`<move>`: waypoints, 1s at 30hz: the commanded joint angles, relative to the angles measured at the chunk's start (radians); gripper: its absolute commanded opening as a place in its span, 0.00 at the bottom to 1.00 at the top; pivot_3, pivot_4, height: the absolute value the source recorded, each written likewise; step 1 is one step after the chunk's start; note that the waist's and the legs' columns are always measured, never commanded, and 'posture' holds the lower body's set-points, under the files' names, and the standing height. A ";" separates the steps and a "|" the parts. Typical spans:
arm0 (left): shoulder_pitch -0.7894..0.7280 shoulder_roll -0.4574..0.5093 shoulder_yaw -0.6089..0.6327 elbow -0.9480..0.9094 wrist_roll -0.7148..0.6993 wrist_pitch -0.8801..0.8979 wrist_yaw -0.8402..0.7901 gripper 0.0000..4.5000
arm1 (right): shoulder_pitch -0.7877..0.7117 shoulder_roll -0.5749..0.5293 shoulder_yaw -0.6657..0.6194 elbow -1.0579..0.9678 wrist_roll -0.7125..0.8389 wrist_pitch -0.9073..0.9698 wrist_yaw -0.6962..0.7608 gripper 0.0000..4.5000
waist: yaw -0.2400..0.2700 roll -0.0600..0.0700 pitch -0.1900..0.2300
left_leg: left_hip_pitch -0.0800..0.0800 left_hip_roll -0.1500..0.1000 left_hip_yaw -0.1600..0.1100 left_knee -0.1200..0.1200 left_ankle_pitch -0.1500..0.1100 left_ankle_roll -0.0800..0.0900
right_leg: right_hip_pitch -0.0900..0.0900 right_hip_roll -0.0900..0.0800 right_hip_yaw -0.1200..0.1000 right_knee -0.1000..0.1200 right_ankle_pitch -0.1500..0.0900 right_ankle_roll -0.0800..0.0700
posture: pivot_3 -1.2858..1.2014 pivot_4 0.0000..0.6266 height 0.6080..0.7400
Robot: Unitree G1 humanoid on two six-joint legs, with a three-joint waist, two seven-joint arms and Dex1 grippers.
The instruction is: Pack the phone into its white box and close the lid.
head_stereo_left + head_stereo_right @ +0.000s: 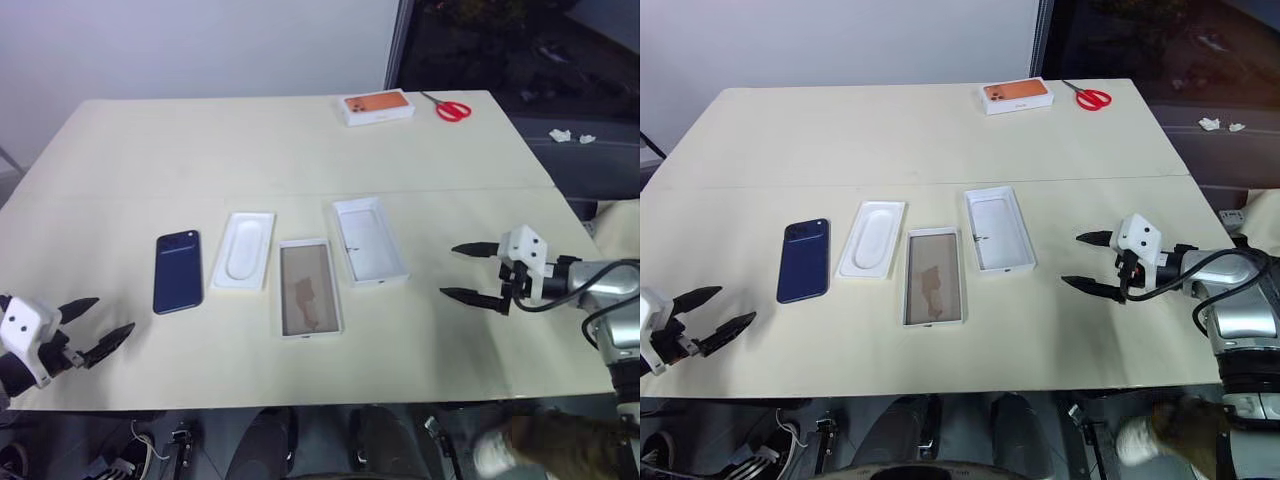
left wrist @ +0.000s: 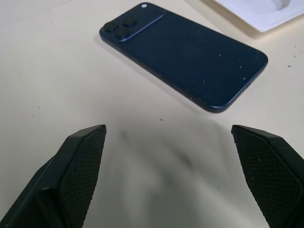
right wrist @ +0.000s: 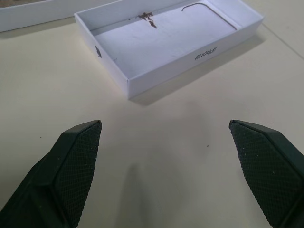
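Note:
The dark blue phone (image 1: 178, 270) lies back up on the table, left of centre, with its camera cluster at the far end. To its right lie a white moulded insert (image 1: 243, 250), then the white box (image 1: 308, 288) with its bare brownish floor, then the lid (image 1: 369, 240) resting with its white inside up. My left gripper (image 1: 115, 313) hovers open near the table's front left, a short way in front of the phone (image 2: 190, 61). My right gripper (image 1: 447, 270) hangs open to the right of the lid (image 3: 190, 66). Both grippers hold nothing.
A white box with an orange top (image 1: 378, 106) and red-handled scissors (image 1: 452, 108) sit at the table's far right edge. A seam runs across the table (image 1: 150, 150) behind the row of parts.

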 commanded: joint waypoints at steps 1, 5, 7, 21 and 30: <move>-0.002 0.008 0.032 -0.010 -0.005 -0.016 0.004 0.99 | -0.021 0.001 -0.009 0.001 0.001 -0.016 -0.003 1.00 | 0.000 0.000 0.000 | 0.000 0.000 0.000 0.000 0.000 0.000 | 0.000 0.000 0.000 0.000 0.000 0.000 | 0.52 0.24 1.00; -0.011 0.011 0.021 -0.023 -0.009 -0.001 0.006 0.99 | -0.017 0.006 -0.007 -0.004 0.000 -0.013 -0.005 1.00 | 0.000 0.000 0.000 | 0.000 0.000 0.000 0.000 0.000 0.000 | 0.000 0.000 0.000 0.000 0.000 0.000 | 0.52 0.24 1.00; -0.017 0.012 0.019 -0.034 -0.013 0.010 0.011 0.99 | -0.015 0.009 -0.006 -0.007 0.000 -0.012 -0.006 1.00 | 0.000 0.000 0.000 | 0.000 0.000 0.000 0.000 0.000 0.000 | 0.000 0.000 0.000 0.000 0.000 0.000 | 0.52 0.24 1.00; -0.061 0.001 0.008 -0.072 -0.017 0.057 0.028 0.99 | -0.013 0.013 -0.009 -0.017 -0.002 -0.006 -0.015 1.00 | 0.000 0.000 0.000 | 0.000 0.000 0.000 0.000 0.000 0.000 | 0.000 0.000 0.000 0.000 0.000 0.000 | 0.52 0.24 1.00; -0.057 -0.001 0.010 -0.077 -0.018 0.065 0.031 0.99 | -0.015 0.013 -0.006 -0.018 -0.002 -0.007 -0.018 1.00 | 0.000 0.000 0.000 | 0.000 0.000 0.000 0.000 0.000 0.000 | 0.000 0.000 0.000 0.000 0.000 0.000 | 0.52 0.24 1.00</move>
